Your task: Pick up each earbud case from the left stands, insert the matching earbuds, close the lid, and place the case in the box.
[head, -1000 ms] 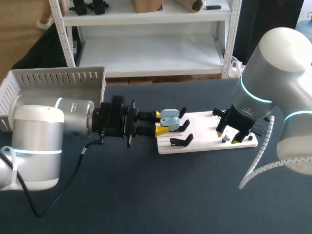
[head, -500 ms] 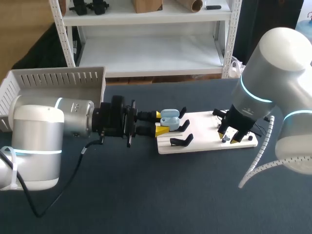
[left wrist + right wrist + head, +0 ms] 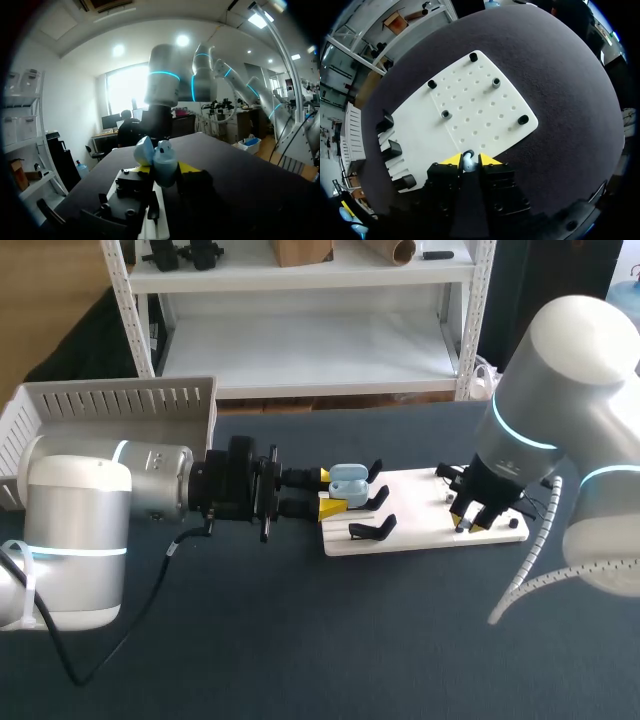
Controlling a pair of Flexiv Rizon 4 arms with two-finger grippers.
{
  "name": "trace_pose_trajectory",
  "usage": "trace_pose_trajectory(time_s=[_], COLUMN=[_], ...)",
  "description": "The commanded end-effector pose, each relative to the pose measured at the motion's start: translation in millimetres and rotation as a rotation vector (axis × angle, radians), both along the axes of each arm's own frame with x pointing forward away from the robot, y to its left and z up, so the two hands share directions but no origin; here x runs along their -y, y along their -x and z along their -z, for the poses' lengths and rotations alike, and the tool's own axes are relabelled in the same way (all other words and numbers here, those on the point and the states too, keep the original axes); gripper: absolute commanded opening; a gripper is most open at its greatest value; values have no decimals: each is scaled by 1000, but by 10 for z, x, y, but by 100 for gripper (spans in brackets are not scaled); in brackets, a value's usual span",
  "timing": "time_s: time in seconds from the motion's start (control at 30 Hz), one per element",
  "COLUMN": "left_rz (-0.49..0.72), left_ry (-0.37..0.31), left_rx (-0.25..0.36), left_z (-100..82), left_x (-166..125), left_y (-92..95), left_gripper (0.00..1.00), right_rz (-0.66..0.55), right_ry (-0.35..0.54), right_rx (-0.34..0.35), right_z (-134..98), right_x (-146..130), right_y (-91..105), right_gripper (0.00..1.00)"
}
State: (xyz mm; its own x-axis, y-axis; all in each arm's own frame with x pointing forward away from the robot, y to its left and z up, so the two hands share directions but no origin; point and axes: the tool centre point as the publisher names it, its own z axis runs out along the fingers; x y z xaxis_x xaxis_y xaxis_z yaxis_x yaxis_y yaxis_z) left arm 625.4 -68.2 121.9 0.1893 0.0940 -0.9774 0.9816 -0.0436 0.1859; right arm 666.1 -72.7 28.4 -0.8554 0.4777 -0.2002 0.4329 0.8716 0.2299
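In the head view my left tool point(image 3: 332, 493) is clamped on the light blue plastic earbud case point(image 3: 347, 481), holding it at the left end of the flat white board point(image 3: 420, 502), just beside the black stands point(image 3: 372, 528). My right tool point(image 3: 470, 525) points down at the board's right end; from here I cannot tell what sits between its tips. The grey slatted plastic box point(image 3: 120, 405) stands far left on the dark table point(image 3: 300, 640).

The left wrist view adds that the case point(image 3: 164, 167) has its lid point(image 3: 144, 150) swung open.

Only the right wrist view shows my right tool point(image 3: 468, 161) narrow, pinching a small grey rounded earbud point(image 3: 468, 159) at the board's point(image 3: 485, 115) near edge.
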Motion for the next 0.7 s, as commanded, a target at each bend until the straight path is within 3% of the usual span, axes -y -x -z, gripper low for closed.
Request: trace_pose_trajectory(time_s=[0.03, 0.37, 0.6, 0.7], left_rz=[-1, -1, -1, -1], left_ry=[2, 2, 2, 2], left_rx=[1, 1, 1, 1], left_z=[4, 4, 4, 4], left_x=[2, 2, 2, 2], left_y=[-2, -2, -2, -2], left_gripper=[0, 0, 0, 0], right_rz=[1, 5, -11, -24], right_ry=[0, -19, -21, -14], right_rx=[2, 47, 65, 109], right_z=[-49, -314, -730, -1009], right_x=[16, 32, 28, -15], right_y=[13, 109, 208, 271], right_gripper=[0, 0, 0, 0])
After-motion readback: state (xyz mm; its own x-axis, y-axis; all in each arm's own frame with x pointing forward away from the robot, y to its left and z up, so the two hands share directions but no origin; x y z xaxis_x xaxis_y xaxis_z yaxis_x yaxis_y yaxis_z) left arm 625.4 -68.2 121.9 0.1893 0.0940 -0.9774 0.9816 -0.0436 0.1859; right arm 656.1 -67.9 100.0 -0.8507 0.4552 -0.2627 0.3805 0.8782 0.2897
